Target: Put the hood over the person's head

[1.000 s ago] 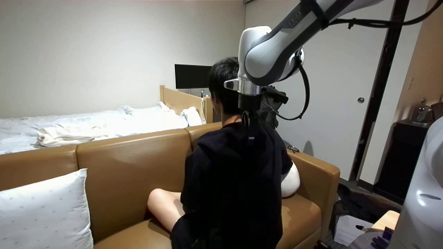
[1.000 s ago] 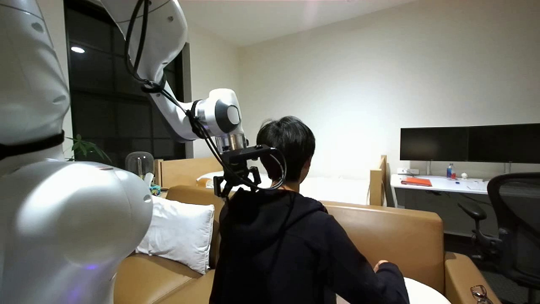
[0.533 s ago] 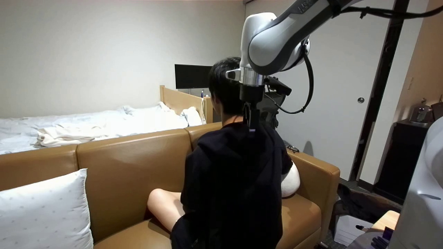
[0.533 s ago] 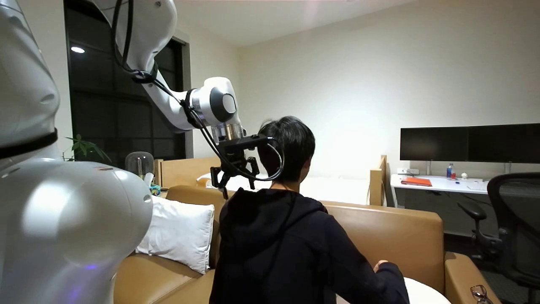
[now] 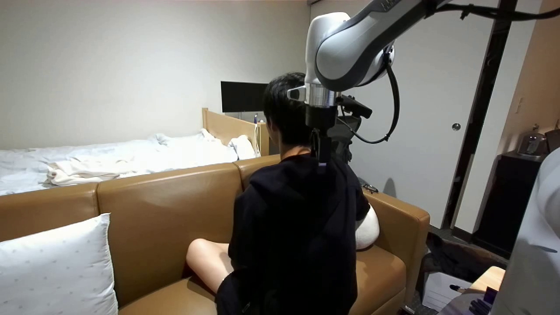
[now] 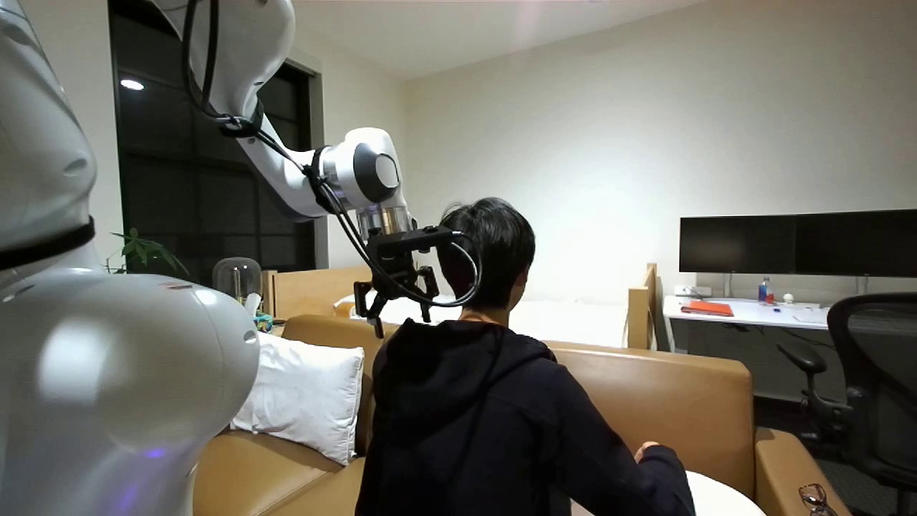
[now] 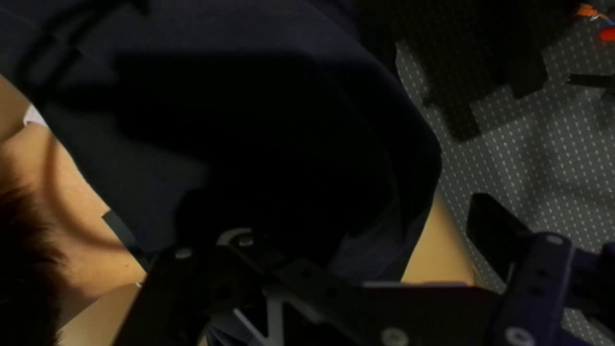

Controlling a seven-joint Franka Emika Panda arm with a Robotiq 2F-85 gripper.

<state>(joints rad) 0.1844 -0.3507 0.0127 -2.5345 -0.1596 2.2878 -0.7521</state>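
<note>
In both exterior views the person sits with their back to the cameras. Short black hair covers the person's head (image 6: 494,233), which is bare. The black hood (image 6: 458,369) hangs down behind the neck on the upper back; its folds are hard to make out in the dark cloth. Just above one shoulder, beside the neck, is my gripper (image 6: 402,323), pointing down with its fingers spread and nothing between them. In the wrist view black sweatshirt fabric (image 7: 288,144) fills the middle, with the neck (image 7: 81,206) and dark hair at the left edge.
A tan sofa (image 5: 170,205) holds the person and a white pillow (image 6: 308,394). Beyond its back stands a bed (image 5: 131,153) with white bedding. A desk (image 6: 781,315) with monitors and an office chair (image 6: 881,380) are off to the side. Glasses (image 6: 815,498) rest by the sofa arm.
My gripper has risen off the shoulder area and shifted slightly outward, away from the neck, with its fingers still apart. The person and the hood look unmoved.
</note>
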